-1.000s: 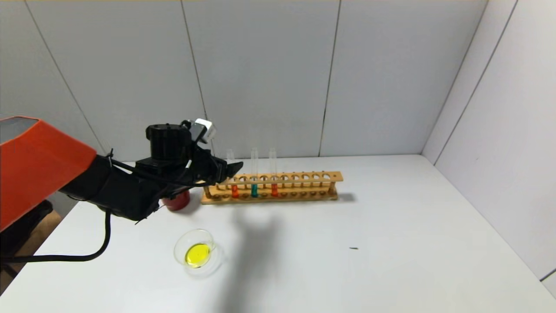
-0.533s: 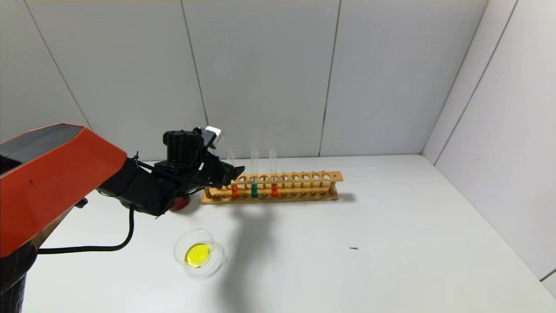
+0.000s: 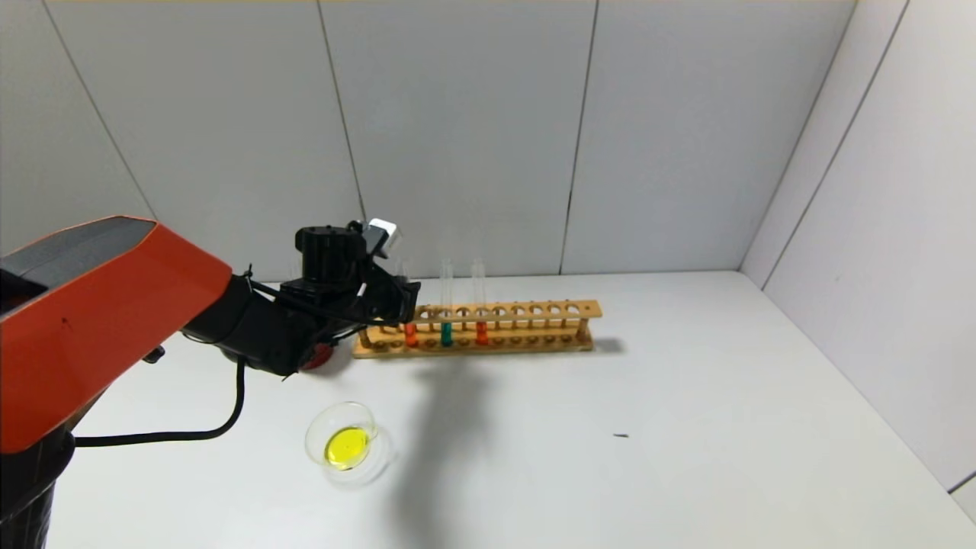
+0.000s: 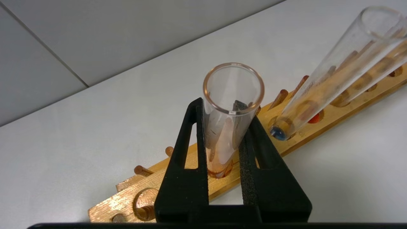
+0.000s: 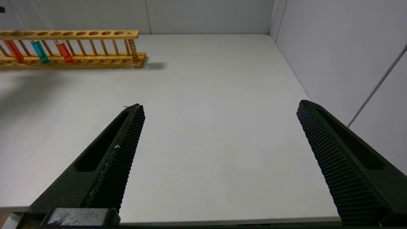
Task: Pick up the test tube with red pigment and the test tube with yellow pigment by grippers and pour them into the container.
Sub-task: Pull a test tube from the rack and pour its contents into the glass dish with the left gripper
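Only the left wrist view shows left gripper (image 4: 222,127) jaws pinching the red-pigment tube (image 4: 227,117).

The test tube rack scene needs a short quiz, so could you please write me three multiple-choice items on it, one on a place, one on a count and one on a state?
1. Where does the container sit?
A. in front of the rack, toward the robot's left
B. behind the rack
C. on the rack

2. How many tubes stand in the rack?
A. one
B. three
C. five

3. What is the left gripper doing?
A. hanging open over the dish
B. shut on the test tube with red pigment
C. holding the teal tube

Key: 1 A, the head view shows it nearer than the rack; 2 B, orange-red, teal, orange-red; 3 B, the left wrist view shows both fingers against the glass. The right gripper waits open over the table.
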Motion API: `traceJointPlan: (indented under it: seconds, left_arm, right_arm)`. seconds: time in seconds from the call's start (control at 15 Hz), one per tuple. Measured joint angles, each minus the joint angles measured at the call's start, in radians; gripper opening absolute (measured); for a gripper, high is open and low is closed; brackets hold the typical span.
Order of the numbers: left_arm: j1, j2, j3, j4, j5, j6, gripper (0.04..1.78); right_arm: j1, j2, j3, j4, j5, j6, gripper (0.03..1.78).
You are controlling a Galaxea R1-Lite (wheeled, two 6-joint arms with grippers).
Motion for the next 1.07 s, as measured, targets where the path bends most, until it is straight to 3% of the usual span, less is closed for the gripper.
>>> traceJointPlan:
  seconds: [0.33,0.87,1.07]
  left_arm:
    - [-0.015,-0.078,-0.037,0.089,0.006,0.005,0.32]
    - [-0.017,-0.295,-0.246,0.412,0.005,0.014,0.32]
    - [-0.022,-0.388,-0.178,0.46,0.003,0.105,0.32]
  right_arm:
    - [0.0,0.0,0.0,0.0,0.0,0.0,1.75]
    - [0.0,0.0,0.0,0.0,0.0,0.0,1.75]
    - [0.0,0.0,0.0,0.0,0.0,0.0,1.75]
